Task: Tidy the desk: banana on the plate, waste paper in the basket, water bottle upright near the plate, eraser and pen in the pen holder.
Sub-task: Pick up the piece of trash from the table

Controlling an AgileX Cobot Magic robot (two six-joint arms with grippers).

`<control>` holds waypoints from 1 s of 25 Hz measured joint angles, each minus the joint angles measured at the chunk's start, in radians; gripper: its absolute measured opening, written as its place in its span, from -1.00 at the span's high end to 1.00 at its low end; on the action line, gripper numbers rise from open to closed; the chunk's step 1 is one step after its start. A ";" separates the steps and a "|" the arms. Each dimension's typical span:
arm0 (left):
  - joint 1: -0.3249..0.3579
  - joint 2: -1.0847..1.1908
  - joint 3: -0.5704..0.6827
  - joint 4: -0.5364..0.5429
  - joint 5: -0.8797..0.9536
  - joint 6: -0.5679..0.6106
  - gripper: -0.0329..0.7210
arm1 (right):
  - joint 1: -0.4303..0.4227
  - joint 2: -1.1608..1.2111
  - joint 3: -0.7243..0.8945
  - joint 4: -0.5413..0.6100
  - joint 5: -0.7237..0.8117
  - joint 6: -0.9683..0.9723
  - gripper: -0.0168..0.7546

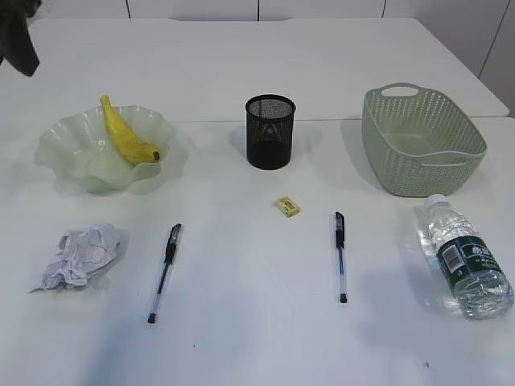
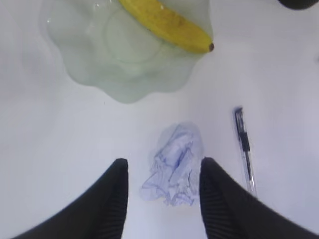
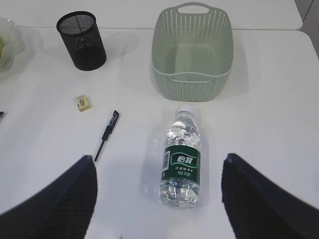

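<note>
Lying flat: water bottle (image 3: 181,158) | green label, white characters, unreadable

The scene is brightly and evenly lit, with the white table (image 1: 257,338) nearly washed out. Soft, faint shadows are cast behind the pen holder (image 1: 270,131) and beside the basket (image 1: 422,143). Small highlights are seen on the water bottle (image 3: 181,158). The left wrist view is slightly soft, and the crumpled paper (image 2: 174,167) is rendered pale and bluish. The dark fingers (image 3: 55,204) at the frame bottom are blurred.
</note>
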 joint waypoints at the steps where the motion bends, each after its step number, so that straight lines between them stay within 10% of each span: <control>1: 0.000 -0.024 0.044 0.000 -0.006 0.018 0.06 | 0.000 0.000 0.000 0.000 0.000 0.000 -0.55; 16: 0.000 -0.300 0.783 -0.049 -0.283 0.102 0.01 | 0.000 0.000 0.000 0.002 0.016 0.000 -0.55; 25: 0.000 -0.300 0.919 -0.197 -0.497 0.167 -0.39 | 0.000 0.000 0.000 0.002 0.019 0.000 -0.55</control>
